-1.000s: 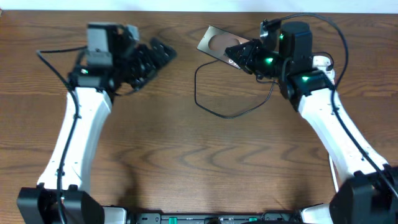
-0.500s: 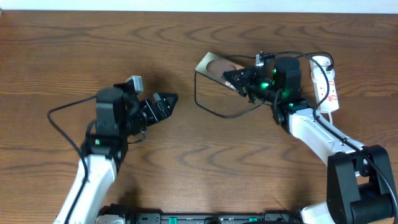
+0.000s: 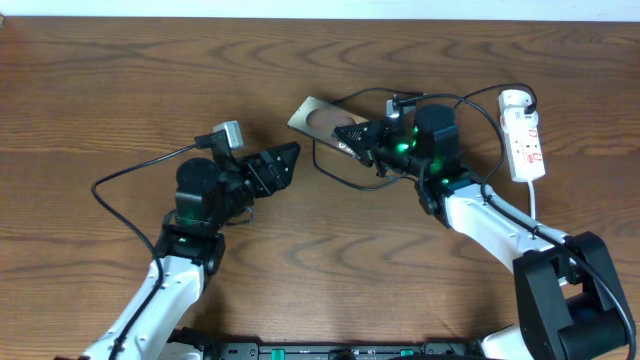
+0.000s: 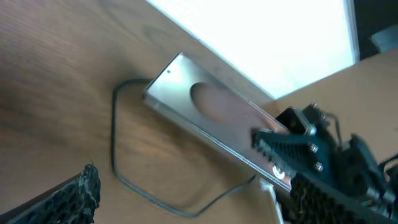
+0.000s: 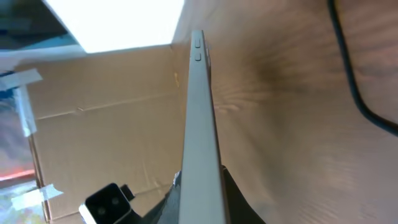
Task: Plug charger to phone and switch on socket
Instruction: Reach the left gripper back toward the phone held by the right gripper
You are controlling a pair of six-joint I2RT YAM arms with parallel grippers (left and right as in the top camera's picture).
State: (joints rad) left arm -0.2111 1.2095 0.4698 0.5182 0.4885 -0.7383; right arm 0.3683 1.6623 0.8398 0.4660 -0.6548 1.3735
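phone (image 3: 316,116): metallic, satin sheen | table (image 3: 300,250): matt wood grain | socket (image 3: 523,135): white plastic

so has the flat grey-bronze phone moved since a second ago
Yes. The flat grey-bronze phone, pinched by the right gripper, has shifted left, farther from the white power strip.

No lettering is legible on the phone (image 3: 318,117) or the socket (image 3: 524,135).

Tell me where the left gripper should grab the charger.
I'd pinch the charger on the straight side of its loop, lying flat on bare wood beside the phone held by the right gripper. Bring the open left gripper down from above, jaws straddling it.
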